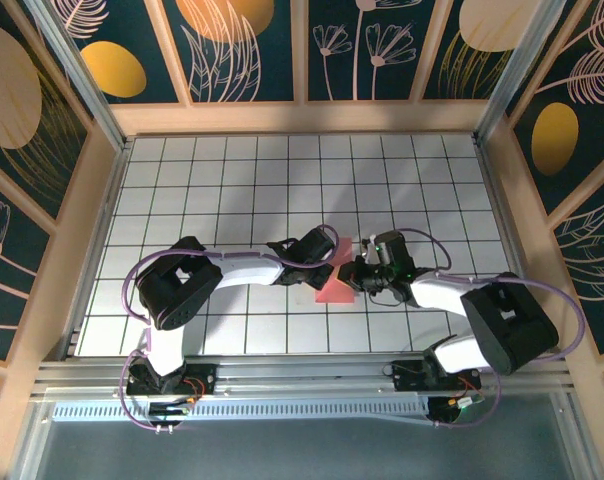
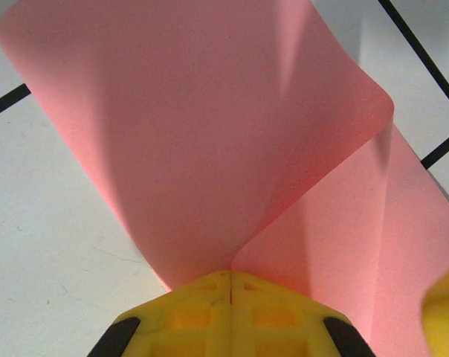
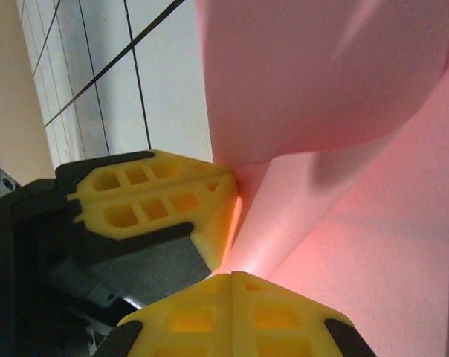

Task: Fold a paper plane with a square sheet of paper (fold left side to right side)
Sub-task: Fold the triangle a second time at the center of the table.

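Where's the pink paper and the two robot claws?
pink paper [image 2: 210, 149], left wrist view, curled flap's middle.
left gripper [image 2: 230, 277], left wrist view, between yellow tips.
right gripper [image 3: 232, 277], right wrist view, between yellow tips.

Left gripper [image 1: 332, 251] and right gripper [image 1: 357, 271] bar mid-table; far tiles of the table [image 1: 282, 170] lie open

From above, the left end effector [image 1: 330, 252] and right end effector [image 1: 356, 272] hide most of the square sheet of paper [image 1: 334, 291].

Paper [image 1: 332, 290] on table [image 1: 232, 180] centre, one side curled over other. Left gripper [image 1: 334, 256] left, right gripper [image 1: 358, 274] right, tips close together at paper edge.
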